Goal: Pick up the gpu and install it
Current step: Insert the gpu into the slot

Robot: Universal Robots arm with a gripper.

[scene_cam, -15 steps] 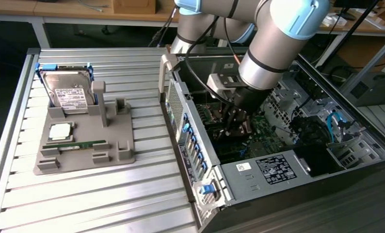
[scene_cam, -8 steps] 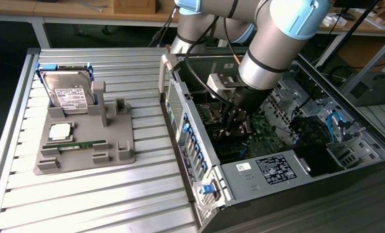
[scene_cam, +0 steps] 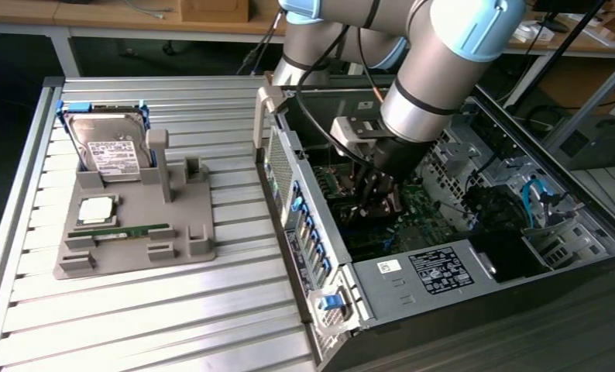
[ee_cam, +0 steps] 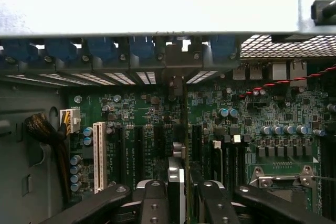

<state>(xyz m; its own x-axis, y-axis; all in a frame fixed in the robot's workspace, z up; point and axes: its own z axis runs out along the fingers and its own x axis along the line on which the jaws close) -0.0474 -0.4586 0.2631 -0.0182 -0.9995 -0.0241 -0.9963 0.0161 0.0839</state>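
The black two-fingered pincer [ee_cam: 178, 195] grips the thin green-brown gpu [ee_cam: 179, 174] edge-on above the green motherboard [ee_cam: 136, 114]; misaligned with a slot, the card could jam or bend.

Slatted metal table [scene_cam: 132, 310], bearing grey parts holder [scene_cam: 132, 225] and open computer case [scene_cam: 431, 256] (side by side).

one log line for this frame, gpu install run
stage: gpu insertion | end effector: shut on gpu, card edge-on | location: inside PC case, above motherboard slots | fixture tray: hard drive, memory stick remain
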